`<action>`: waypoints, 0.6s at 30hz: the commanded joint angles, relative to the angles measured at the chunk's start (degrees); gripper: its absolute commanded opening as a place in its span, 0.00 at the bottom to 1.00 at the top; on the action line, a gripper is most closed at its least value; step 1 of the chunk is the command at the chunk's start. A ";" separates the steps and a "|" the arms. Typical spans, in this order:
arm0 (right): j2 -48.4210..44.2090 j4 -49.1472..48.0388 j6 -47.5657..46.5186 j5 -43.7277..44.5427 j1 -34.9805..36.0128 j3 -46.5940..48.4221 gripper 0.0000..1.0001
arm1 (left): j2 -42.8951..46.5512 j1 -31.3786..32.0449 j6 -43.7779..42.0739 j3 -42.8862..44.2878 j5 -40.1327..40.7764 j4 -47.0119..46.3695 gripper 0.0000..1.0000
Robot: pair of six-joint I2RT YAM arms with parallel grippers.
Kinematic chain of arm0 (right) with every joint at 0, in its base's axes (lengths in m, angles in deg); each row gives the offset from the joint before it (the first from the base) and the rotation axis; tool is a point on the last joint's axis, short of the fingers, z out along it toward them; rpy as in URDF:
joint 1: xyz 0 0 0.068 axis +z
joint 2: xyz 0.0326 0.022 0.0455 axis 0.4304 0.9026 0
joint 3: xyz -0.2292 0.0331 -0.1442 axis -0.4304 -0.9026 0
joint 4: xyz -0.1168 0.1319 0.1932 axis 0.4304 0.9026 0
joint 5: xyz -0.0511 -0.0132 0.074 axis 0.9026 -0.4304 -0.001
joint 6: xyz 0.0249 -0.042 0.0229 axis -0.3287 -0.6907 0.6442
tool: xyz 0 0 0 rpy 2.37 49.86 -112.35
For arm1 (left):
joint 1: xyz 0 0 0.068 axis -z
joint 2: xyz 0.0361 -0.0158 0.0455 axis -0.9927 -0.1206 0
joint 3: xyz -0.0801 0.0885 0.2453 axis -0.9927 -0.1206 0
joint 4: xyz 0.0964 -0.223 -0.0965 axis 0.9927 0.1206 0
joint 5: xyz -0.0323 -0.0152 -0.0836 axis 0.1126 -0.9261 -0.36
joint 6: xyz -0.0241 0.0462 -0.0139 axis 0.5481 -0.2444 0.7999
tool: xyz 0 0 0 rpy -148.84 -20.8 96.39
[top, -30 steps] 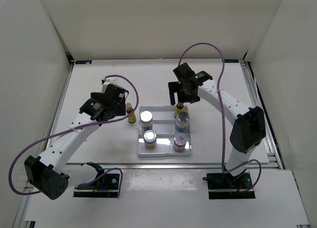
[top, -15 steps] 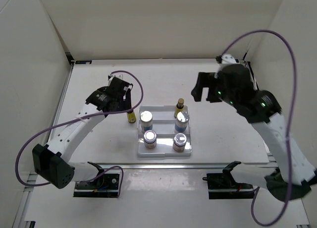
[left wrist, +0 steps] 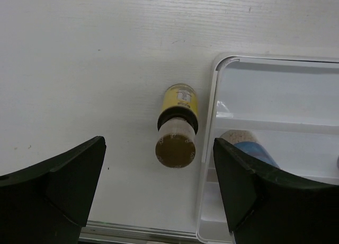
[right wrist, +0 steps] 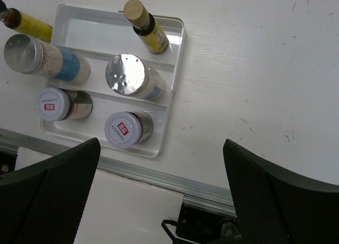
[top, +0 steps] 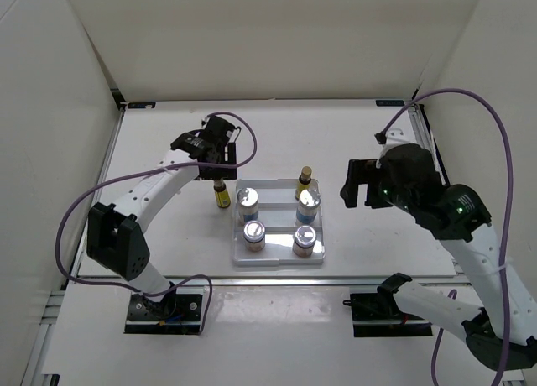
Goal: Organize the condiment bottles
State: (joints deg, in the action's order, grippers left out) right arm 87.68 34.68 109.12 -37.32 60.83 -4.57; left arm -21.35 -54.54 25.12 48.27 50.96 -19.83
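Note:
A white stepped tray [top: 273, 189] holds five condiment bottles. One slim amber bottle [top: 305, 178] stands on its back step. Two silver-lidded blue-labelled jars [top: 247, 201] [top: 308, 203] stand on the middle step. Two squat red-marked jars [top: 254, 233] [top: 304, 239] stand at the front. The second amber bottle [top: 221, 195] stands on the table just left of the tray. My left gripper [top: 216, 151] hovers open above it; in the left wrist view its cap [left wrist: 175, 150] lies between the open fingers [left wrist: 69, 180]. My right gripper [top: 361, 185] is open and empty, raised to the right of the tray.
The right wrist view shows the tray [right wrist: 95, 24], its bottles and the metal front rail [right wrist: 159, 175] of the table. White walls enclose the table at the left, back and right.
My right gripper has left the amber bottle on the tray's back step and pulled up and to the right. My left gripper has swung back over the amber bottle on the table.

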 commanded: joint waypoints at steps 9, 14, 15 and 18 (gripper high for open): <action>-6.07 0.79 -2.47 2.36 -0.09 -0.10 1.00 | -1.56 -1.02 2.27 0.52 -2.59 -2.99 0.59; -8.79 1.50 -1.16 4.47 -0.09 -0.10 1.00 | 0.18 -1.02 2.89 1.05 -3.72 -2.38 0.35; -9.93 1.50 -1.15 4.47 -0.09 -0.10 1.00 | 0.89 -1.02 2.89 1.57 -3.73 -2.38 0.33; -11.26 1.50 -1.15 5.00 -0.09 -0.72 1.00 | 3.62 -1.02 2.89 2.36 -4.26 -1.85 0.29</action>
State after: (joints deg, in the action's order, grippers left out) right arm 78.50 36.19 108.09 -34.10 60.83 -5.27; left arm -23.58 -55.30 27.55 48.55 47.86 -21.33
